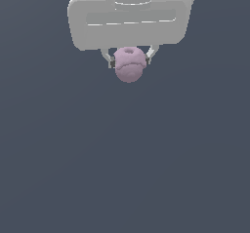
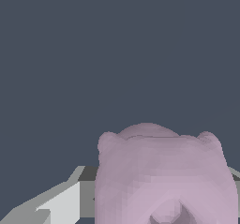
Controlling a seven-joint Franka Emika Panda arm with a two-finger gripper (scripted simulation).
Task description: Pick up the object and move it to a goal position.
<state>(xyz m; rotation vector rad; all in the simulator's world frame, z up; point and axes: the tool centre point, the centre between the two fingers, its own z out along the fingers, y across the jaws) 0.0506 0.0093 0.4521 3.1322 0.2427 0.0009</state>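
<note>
Gripping the object (image 1: 129, 65) between the two fingertips of the gripper (image 1: 129, 60), clamping narrowly on both flanks; hanging directly beneath the white hand, bulging just below the tips, centred, ready for carrying.

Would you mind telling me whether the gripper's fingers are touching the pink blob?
Touching. In the exterior view the gripper has a finger pressed against each side of the pink blob, with no gap visible.
</note>
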